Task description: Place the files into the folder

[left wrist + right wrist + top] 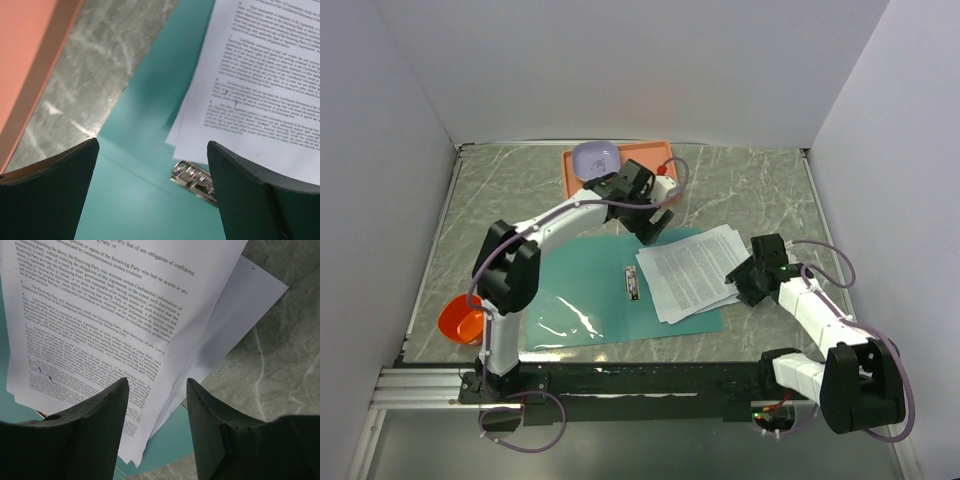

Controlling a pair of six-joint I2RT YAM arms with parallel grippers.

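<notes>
Okay — right end effector (pixel 157 385) half-open at edge of files (pixel 100 315), left end effector (pixel 152 145) wide — pinch every sheet, drag onto folder (pixel 150 100).

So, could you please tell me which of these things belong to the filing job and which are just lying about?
Job in hand: files; folder.
Lying about: orange tray; purple bowl; orange cup.

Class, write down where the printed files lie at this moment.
In the top view, the files lie fanned on the right half of the open folder, overhanging its right edge, beside the right gripper.
</notes>
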